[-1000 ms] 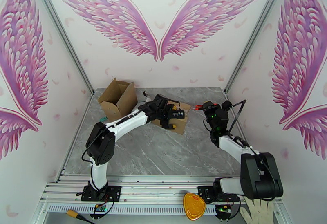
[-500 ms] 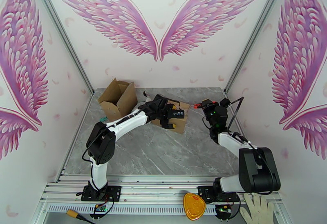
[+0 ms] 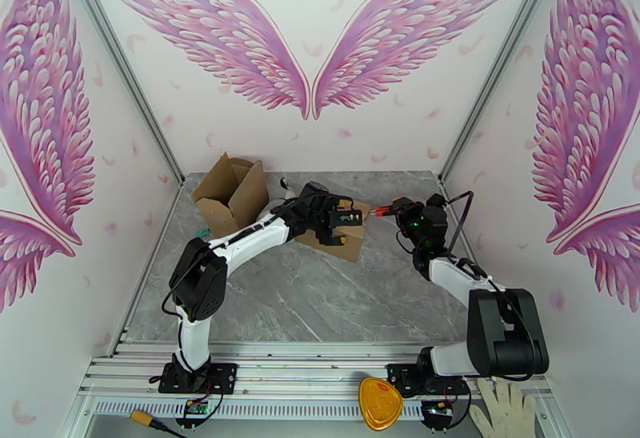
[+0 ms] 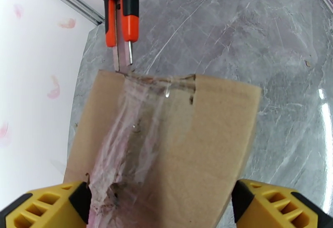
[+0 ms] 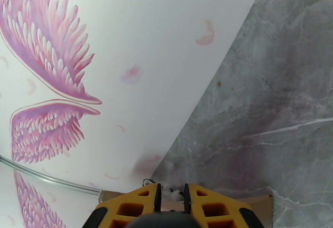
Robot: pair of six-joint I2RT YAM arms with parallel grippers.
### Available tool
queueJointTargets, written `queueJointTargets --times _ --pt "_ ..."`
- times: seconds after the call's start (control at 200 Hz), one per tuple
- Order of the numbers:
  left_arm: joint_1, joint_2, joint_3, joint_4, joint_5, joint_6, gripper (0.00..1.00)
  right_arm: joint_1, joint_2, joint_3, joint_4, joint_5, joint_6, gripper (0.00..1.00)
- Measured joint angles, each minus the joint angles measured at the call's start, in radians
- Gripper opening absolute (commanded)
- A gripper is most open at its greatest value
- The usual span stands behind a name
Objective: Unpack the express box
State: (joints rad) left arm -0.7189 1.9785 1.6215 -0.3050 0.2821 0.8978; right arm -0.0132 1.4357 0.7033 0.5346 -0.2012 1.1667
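The express box [image 3: 350, 241] is a flat brown cardboard parcel with crinkled clear tape along its top seam [image 4: 137, 141], lying mid-table toward the back. My left gripper [image 3: 346, 225] straddles it, and the yellow fingertips [image 4: 45, 204] press against both of its sides. My right gripper [image 3: 406, 209] is shut on an orange-and-black cutter [image 3: 386, 209]. In the left wrist view the cutter [image 4: 125, 25] points down at the box's far edge, its metal blade touching the taped seam. The right gripper's [image 5: 170, 197] fingers sit close together in the right wrist view.
An open cardboard carton [image 3: 232, 192] stands at the back left corner. A small dark object [image 3: 286, 185] lies beside it. An orange disc [image 3: 380, 404] and a white glove [image 3: 504, 412] rest on the front rail. The walls close in on both sides.
My right gripper has carried the cutter leftward until its tip meets the box's edge. The left gripper and box have shifted slightly toward the back.
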Motion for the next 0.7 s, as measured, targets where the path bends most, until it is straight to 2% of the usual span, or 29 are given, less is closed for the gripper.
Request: queueJointTargets --times 0.7 --pt "0.018 0.034 0.032 -0.07 0.104 0.034 0.93 -0.095 0.071 0.135 -0.169 -0.34 -0.05 0.0"
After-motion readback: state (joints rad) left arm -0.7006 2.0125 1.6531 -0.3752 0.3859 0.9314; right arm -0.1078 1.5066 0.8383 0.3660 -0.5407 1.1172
